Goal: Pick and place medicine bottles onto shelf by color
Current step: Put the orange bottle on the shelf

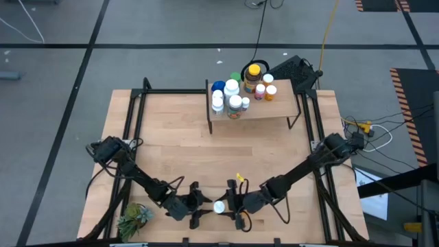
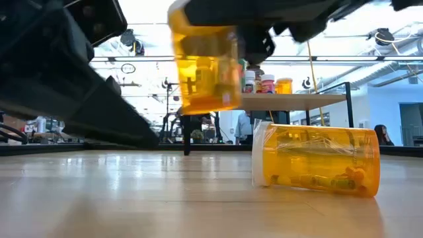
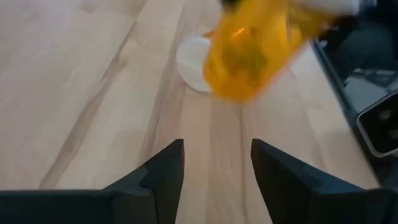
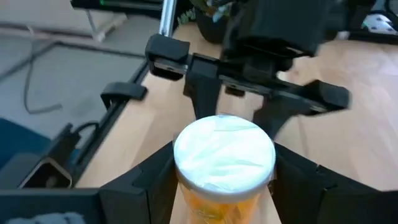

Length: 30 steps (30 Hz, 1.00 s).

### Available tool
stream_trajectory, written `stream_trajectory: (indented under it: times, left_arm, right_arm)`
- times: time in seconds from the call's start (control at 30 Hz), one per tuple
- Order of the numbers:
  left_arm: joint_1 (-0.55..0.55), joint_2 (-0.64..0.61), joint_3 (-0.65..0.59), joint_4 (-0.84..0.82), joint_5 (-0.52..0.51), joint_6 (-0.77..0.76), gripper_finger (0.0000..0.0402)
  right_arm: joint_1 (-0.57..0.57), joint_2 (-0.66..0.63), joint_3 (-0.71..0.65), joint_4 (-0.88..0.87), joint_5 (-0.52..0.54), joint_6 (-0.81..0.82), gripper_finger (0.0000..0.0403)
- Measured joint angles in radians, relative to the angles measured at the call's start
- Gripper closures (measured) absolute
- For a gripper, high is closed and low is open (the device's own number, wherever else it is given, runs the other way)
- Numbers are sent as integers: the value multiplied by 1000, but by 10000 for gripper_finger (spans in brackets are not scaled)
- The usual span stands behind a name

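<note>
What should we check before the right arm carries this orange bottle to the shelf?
1. Grip: right hand shut on the held orange bottle: ok.
2. Lift: held orange bottle hangs off the tabletop in the low view: ok.
3. Clearance: left hand open, empty, close to that bottle: cannot tell.
4. Stray: lying orange bottle on its side, apart from the held one: ok.
5. Target: shelf shows bare board beside its orange-bodied bottles: ok.

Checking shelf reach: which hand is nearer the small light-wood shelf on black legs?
Right. The right hand sits slightly closer to the shelf; the left hand waits farther left.
</note>
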Motion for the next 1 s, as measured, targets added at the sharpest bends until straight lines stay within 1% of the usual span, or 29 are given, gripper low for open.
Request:
stream_trajectory:
  times: [0.07, 0.13, 0.2, 0.3, 0.43, 0.5, 0.57, 0.67, 0.8, 0.9, 1.0]
  left_arm:
    - [0, 0, 0, -37, 0, 8, 202]
    - [4, 0, 0, -74, 1, 9, 192]
    - [12, 0, 0, -113, 0, 7, 185]
    - [27, 0, 0, -159, 1, 12, 177]
    - [46, -2, 3, -202, 2, -7, 180]
    - [52, -2, 3, -211, 1, -3, 185]
    - [61, -4, 2, -212, 1, 46, 191]
    - [98, -33, -1, -237, 5, 171, 200]
    - [194, -95, -1, -259, 20, 321, 216]
    - [278, -108, 0, -256, 29, 366, 227]
    - [359, -107, -1, -251, 41, 370, 237]
  right_arm:
    - [3, -48, 0, -83, 8, -1, 202]
    - [6, -105, 0, -168, 48, -8, 205]
    - [7, -171, 0, -272, 96, -27, 205]
    - [5, -267, -1, -435, 204, -48, 202]
    - [-23, -422, -1, -637, 352, -80, 201]
    - [-52, -507, -2, -736, 406, -93, 202]
    - [-99, -593, -2, -808, 438, -105, 201]
    - [-197, -724, -19, -851, 450, -137, 201]
    - [-358, -871, -111, -815, 440, -208, 201]
    - [-480, -963, -210, -770, 398, -228, 201]
    - [-583, -1039, -307, -708, 347, -237, 200]
